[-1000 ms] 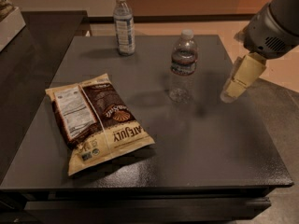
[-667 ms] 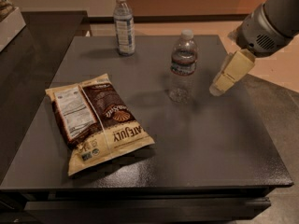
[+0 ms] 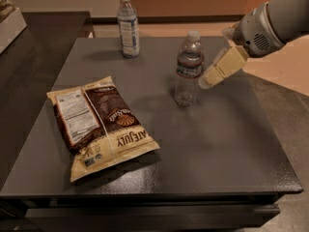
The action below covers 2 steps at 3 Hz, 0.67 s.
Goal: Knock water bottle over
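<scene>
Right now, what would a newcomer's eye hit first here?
The gripper, reaching in from the upper right, sits right beside the upright water bottle near the middle of the table. Next, the big brown-and-cream snack bag lying flat front-left, and a taller slim bottle standing at the far edge.

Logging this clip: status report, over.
Gripper close beside water bottle. Water bottle upright, not yet knocked. Nothing between them; bag and tall bottle sit apart.
</scene>
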Available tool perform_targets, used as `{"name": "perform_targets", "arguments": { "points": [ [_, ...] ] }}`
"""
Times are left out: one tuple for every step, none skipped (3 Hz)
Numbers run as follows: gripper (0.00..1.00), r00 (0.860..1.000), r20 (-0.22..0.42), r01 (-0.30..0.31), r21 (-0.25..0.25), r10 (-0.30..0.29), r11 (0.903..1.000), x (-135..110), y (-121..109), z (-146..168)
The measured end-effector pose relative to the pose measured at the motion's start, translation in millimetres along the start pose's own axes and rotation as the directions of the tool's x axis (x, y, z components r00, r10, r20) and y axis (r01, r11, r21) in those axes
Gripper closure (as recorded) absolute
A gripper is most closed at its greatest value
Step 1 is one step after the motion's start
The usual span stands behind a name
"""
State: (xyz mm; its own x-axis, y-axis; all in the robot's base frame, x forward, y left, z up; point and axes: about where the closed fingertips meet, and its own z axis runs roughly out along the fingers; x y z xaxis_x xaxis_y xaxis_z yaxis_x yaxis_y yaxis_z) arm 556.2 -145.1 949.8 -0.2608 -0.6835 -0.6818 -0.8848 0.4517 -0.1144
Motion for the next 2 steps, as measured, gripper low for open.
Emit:
{"name": "perform_targets", "arguments": {
  "points": [
    [0.00,0.997,0.076,-0.009,-0.016,0.011,0.9998,-15,4,12],
    [0.00,0.993,0.118,-0.018,-0.039,0.023,0.9991,-24,9,31]
  ]
}}
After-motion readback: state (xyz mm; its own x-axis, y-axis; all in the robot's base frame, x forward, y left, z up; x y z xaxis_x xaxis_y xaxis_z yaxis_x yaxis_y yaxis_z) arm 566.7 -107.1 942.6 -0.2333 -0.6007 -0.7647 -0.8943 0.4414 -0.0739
